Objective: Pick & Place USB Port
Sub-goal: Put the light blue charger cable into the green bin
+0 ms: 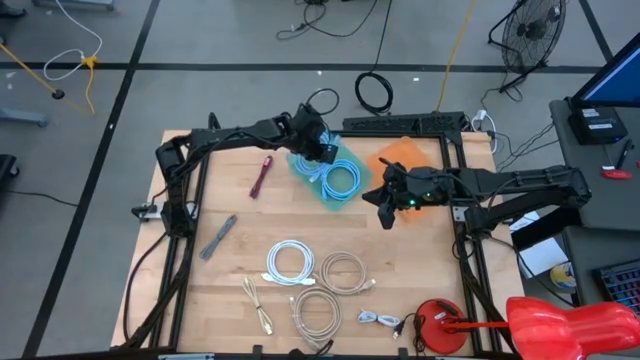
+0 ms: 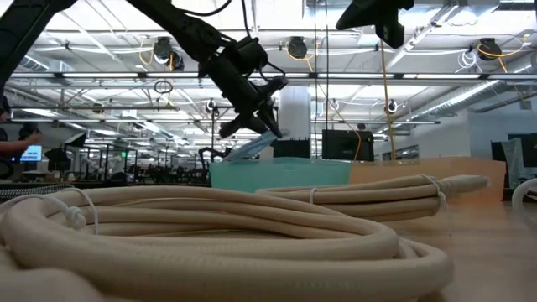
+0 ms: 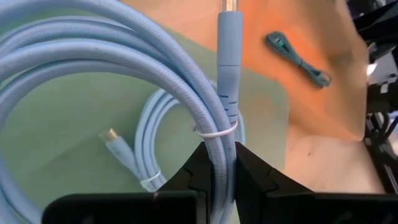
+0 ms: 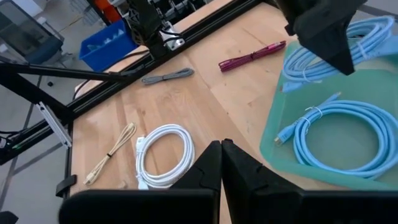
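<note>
The left gripper (image 3: 219, 163) pinches a coiled light-blue USB cable (image 3: 124, 74) above the far end of the teal tray (image 1: 329, 196), where a second blue coil (image 1: 343, 180) lies. The right gripper (image 4: 221, 163), fingers pressed together and empty, hovers just right of the tray near the orange mat (image 1: 400, 153). Open wood lies between the tray and the white coil (image 1: 289, 264) nearer the front edge.

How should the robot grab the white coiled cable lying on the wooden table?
Best from straight above, pinching one side of the white coiled cable across its bundled loops. It lies flat on the wooden table with an open centre, so one finger probably fits inside the ring and one outside. The right pincer, shut now, would need opening first.
</note>
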Controlling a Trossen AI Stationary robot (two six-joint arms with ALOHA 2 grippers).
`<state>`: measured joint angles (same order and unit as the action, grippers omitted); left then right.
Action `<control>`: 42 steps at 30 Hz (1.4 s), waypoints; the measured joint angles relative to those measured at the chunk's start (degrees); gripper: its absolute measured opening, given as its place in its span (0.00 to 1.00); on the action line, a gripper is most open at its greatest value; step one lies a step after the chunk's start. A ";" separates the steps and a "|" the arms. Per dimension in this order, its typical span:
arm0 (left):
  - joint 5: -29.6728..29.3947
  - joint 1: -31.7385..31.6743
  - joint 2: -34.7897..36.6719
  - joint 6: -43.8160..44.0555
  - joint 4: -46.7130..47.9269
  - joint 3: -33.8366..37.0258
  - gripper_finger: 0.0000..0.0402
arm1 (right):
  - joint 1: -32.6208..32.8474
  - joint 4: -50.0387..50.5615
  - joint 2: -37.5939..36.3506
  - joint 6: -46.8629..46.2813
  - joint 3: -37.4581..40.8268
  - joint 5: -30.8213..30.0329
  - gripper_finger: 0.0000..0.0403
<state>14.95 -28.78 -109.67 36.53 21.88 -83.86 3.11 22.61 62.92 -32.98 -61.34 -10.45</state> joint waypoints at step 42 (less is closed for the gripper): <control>-7.88 -0.89 -0.20 -1.16 4.35 8.77 0.08 | -0.13 1.01 -1.66 0.42 -0.02 -1.34 0.00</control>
<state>7.07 -29.67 -109.87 35.37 26.24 -75.09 2.98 23.62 61.25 -32.56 -61.36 -11.79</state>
